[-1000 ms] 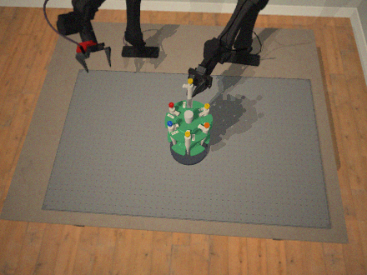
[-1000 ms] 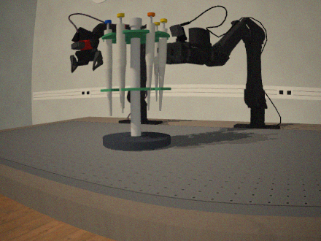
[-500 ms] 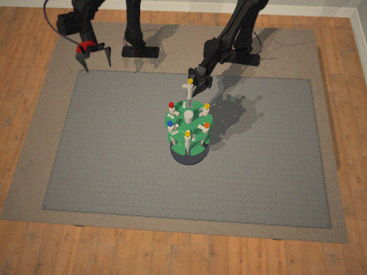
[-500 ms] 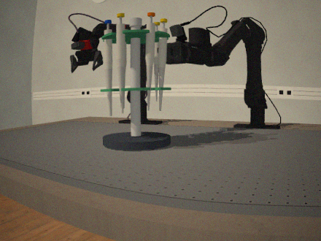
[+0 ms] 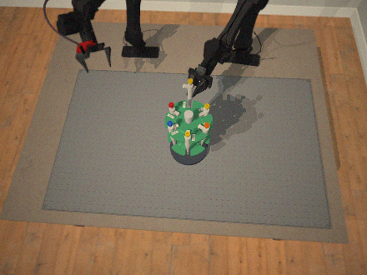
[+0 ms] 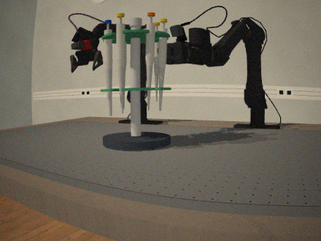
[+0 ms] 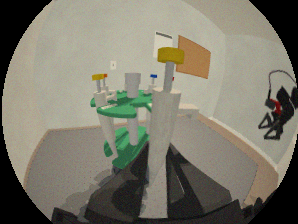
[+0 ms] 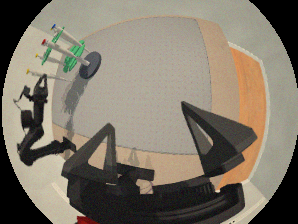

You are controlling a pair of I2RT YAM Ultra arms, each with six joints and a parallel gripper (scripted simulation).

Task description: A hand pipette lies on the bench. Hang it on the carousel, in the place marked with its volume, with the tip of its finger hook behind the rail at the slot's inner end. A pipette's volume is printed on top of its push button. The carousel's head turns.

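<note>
Your left gripper (image 5: 196, 89) (image 7: 157, 145) has the yellow-topped pipette (image 5: 189, 92) (image 7: 165, 117) pinched upright, right at the edge of the green carousel (image 5: 183, 128) (image 6: 136, 36) (image 7: 119, 109) (image 8: 76, 54)! Over on your right gripper (image 5: 98, 68) (image 6: 84, 70) (image 8: 146, 114), the fingers stand wide open, well away from it.

Pale walls (image 6: 219, 84), wood-plank floor (image 5: 125, 254), corkboard (image 7: 193, 56)

Pipettes with blue, yellow and orange buttons (image 6: 151, 14), upright around the green-tiered carousel (image 6: 136, 78) on its dark round base.
</note>
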